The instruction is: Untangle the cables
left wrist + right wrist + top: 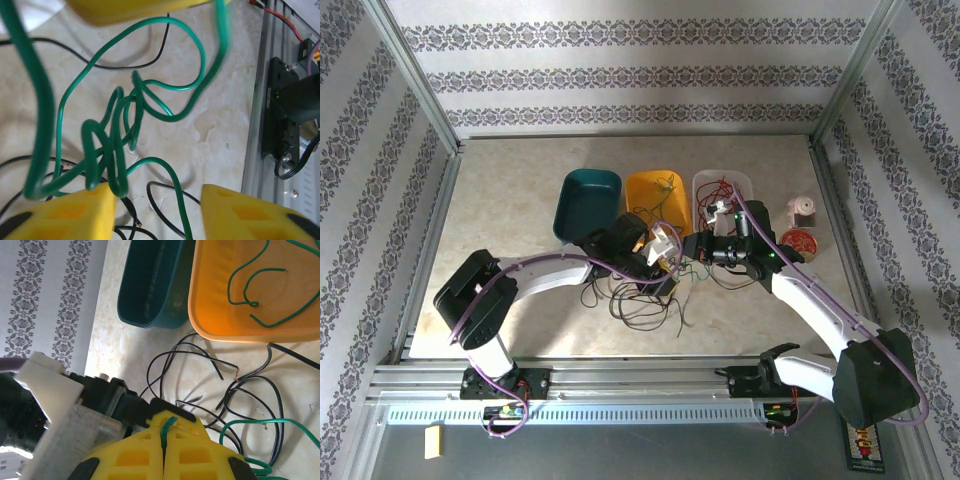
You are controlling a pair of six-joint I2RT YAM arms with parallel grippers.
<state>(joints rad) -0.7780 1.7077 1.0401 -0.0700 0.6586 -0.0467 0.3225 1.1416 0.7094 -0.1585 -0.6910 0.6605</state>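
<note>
Stripy flowered wallpaper point(620, 75) stands around a pale, stone-look table top point(510, 200). At the back sit three tubs side by side: a dark teal plastic tub point(587, 203), a yellow plastic tub point(640, 190) with bits of green wire point(250, 285) in it, and a see-through tub point(720, 176) with red wires point(712, 192) in it. The thin black and green cables point(640, 300) lie in a messy heap just in front of the tubs. The left gripper point(157, 190) has its yellow fingers apart above a knotted green loop point(112, 145). The right gripper point(165, 422) pinches one green cable point(166, 436) tight.
</note>
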